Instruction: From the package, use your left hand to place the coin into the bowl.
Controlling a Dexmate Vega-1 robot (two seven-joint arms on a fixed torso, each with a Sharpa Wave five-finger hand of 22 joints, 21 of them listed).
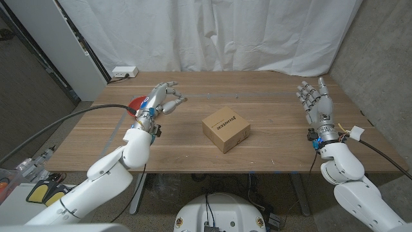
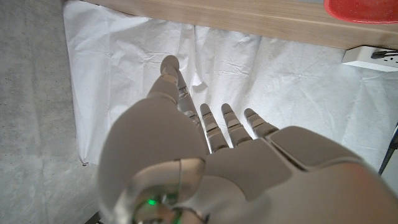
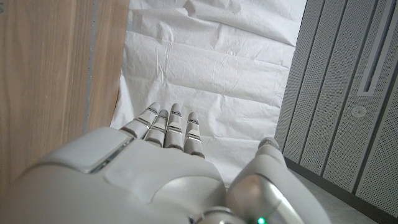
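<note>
A small brown cardboard package (image 1: 226, 129) sits on the wooden table (image 1: 270, 103) near its middle. A red bowl (image 1: 136, 104) lies at the left, partly hidden behind my left hand (image 1: 163, 98), and its rim shows as a red bowl (image 2: 360, 9) in the left wrist view. My left hand is raised over the bowl's right side, fingers spread and curled a little, with nothing seen in it. My left hand (image 2: 217, 155) reaches toward the white curtain. My right hand (image 1: 315, 98) is held up at the right, fingers apart, holding nothing; my right hand (image 3: 155, 168) shows the same. I see no coin.
A white power strip (image 1: 123, 72) lies at the table's far left corner, also the power strip (image 2: 370, 57). A white curtain (image 1: 212, 32) hangs behind the table. A white panel (image 1: 77, 45) leans at the left. Bare wood lies around the package.
</note>
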